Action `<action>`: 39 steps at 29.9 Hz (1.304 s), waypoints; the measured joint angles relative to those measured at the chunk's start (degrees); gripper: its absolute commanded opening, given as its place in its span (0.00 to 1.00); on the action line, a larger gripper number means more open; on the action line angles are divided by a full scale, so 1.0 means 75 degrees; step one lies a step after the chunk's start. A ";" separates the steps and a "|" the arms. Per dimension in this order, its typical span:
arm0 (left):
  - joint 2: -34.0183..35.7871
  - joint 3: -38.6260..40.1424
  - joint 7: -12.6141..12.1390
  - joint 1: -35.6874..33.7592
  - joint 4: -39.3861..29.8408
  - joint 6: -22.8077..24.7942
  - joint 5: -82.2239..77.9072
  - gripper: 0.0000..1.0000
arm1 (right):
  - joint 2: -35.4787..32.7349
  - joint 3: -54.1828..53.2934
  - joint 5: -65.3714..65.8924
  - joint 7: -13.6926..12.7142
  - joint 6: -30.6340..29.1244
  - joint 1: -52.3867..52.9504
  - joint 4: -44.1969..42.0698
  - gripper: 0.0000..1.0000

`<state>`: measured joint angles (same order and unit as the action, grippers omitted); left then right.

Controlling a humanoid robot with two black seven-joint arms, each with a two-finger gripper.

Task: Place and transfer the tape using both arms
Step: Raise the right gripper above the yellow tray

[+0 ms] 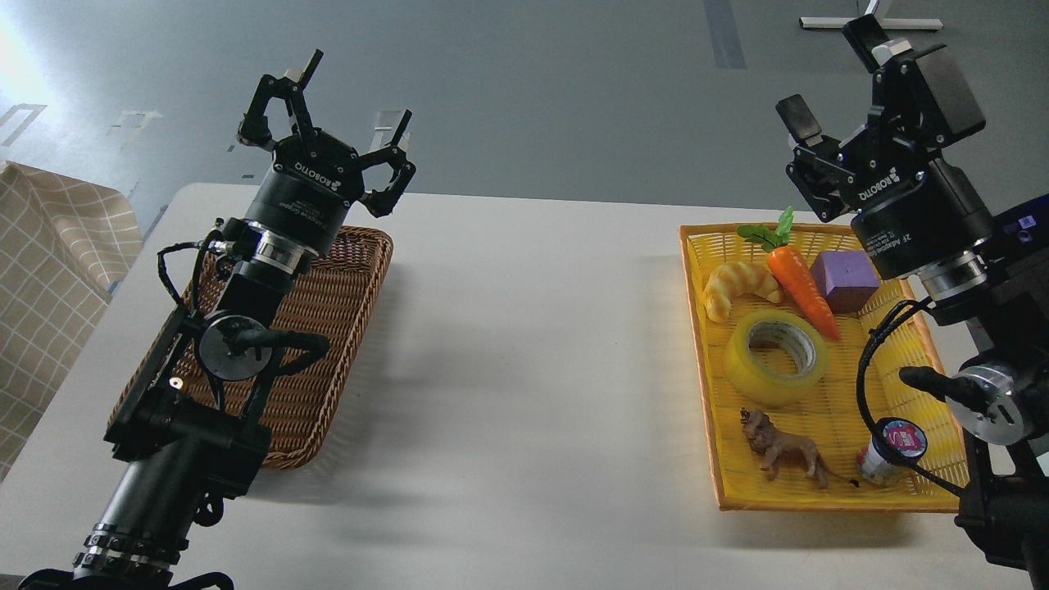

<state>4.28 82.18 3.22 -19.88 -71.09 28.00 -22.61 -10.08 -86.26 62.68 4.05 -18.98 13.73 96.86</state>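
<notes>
The tape [775, 356], a wide yellow roll with a grey-white core, lies flat in the middle of the yellow tray [710, 426] at the right. My right gripper [832, 78] is open and empty, raised high above the tray's far right corner, well above and behind the tape. My left gripper [351, 98] is open and empty, held up over the far end of the brown wicker basket [328, 328] at the left.
In the yellow tray lie a croissant [740, 287], a carrot [799, 279], a purple block [844, 280], a lion figure [783, 451] and a small jar with a red-blue lid [895, 447]. A checked cloth [49, 279] hangs at the left edge.
</notes>
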 measured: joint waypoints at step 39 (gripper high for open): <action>-0.0003 0.0006 0.0005 0.0056 0.0010 0.0000 0.0039 0.98 | -0.0877 0.0031 0.2786 -0.0438 0.0131 0.0219 -0.0778 1.00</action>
<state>4.25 82.23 3.26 -19.46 -71.01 28.00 -22.32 -16.66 -86.03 83.58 0.77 -18.00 15.37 91.03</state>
